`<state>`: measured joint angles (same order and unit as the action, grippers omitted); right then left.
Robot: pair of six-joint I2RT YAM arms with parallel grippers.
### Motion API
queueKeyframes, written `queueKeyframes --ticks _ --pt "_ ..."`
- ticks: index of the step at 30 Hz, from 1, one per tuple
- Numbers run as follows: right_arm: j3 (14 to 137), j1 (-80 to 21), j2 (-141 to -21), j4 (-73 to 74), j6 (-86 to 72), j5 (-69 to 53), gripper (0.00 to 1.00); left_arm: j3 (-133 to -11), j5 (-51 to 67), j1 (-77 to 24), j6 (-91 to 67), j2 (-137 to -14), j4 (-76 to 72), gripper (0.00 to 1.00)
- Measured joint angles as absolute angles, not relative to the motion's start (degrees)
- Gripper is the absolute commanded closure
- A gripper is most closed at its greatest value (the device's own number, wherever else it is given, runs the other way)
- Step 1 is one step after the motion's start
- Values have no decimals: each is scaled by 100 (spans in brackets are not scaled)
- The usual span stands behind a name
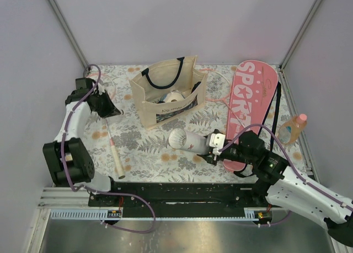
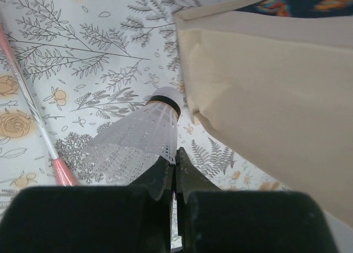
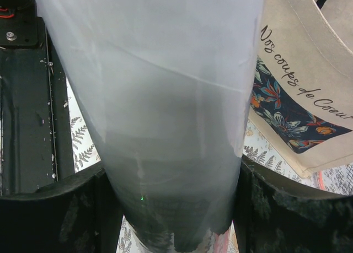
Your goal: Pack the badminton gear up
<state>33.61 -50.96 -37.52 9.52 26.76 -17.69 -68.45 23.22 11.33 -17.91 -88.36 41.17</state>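
tablecloth [image 1: 157, 148], leaf-printed, lilac walls [image 1: 182, 21], pink cover [image 1: 251, 107]

The pink cover [image 1: 251, 98] carries "SPORT" in big white capitals running along its length; a smaller script line beside them is too small to read. The tote bag [image 3: 298, 54] bears "Nos coups de Coeur" in black cursive, set just above its dark floral panel.
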Motion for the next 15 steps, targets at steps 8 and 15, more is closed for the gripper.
queueKeyframes --ticks 8,15 --pt "3363 -5096 -3922 980 2823 -1745 37 -6936 2331 993 -1859 -7061 4545 100" --pt "3363 -5096 -4211 987 3011 -1717 37 -7767 2665 585 -2088 -5981 4801 100"
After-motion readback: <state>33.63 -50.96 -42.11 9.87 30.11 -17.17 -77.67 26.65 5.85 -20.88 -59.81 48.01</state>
